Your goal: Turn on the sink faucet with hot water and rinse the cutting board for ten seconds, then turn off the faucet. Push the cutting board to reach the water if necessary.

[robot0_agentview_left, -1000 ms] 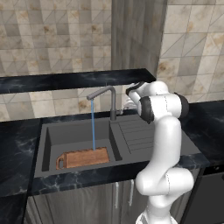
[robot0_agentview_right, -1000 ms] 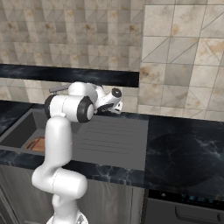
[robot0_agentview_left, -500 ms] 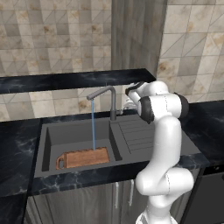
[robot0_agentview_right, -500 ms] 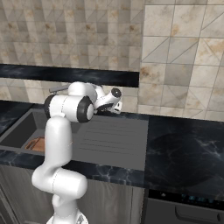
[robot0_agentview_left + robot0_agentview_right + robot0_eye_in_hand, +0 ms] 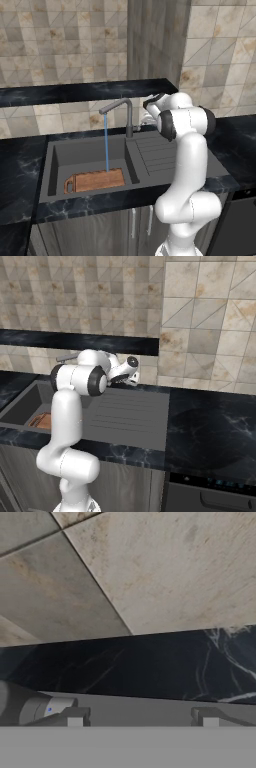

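The sink faucet [image 5: 128,118] stands upright behind the sink [image 5: 54,165], and its bent spout reaches left over the basin. A thin blue stream of water [image 5: 106,145] falls from the spout onto the far edge of the cutting board [image 5: 95,180], which lies flat along the basin's near wall. My gripper [image 5: 145,119] hangs just right of the faucet post, low by the back wall. In the hand view my gripper [image 5: 141,718] is open with nothing between its fingertips [image 5: 75,717], and a grey faucet part [image 5: 30,708] lies just outside the left one. In the right base view my arm covers most of the board [image 5: 42,420].
The ribbed drainboard [image 5: 156,155] lies right of the basin, under my arm. Black marble counter [image 5: 210,426] runs along both sides. A dark shelf [image 5: 75,92] juts from the tiled wall above the faucet.
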